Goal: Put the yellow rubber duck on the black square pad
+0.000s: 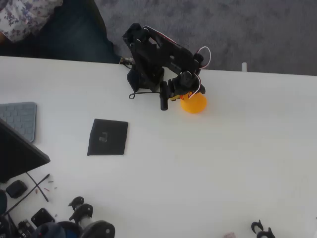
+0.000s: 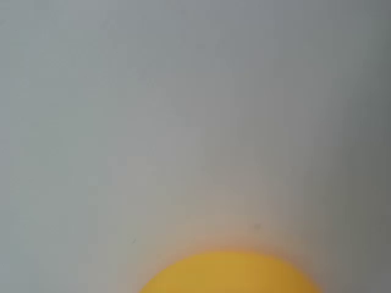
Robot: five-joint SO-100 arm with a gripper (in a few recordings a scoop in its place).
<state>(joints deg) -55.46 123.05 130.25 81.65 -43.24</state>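
Note:
The yellow rubber duck sits on the white table right of centre, partly under the arm's black wrist. My gripper is low at the duck's left side, with one black finger standing just left of it. The arm hides the other finger, so I cannot tell whether the jaws are closed on the duck. In the wrist view the duck is a blurred yellow dome at the bottom edge, over bare table. The black square pad lies flat well to the left of the duck, with nothing on it.
A grey keyboard and a dark laptop corner lie at the left edge. Loose black parts are scattered along the bottom left. A person sits beyond the table's far edge, top left. The arm's base stands at the far edge.

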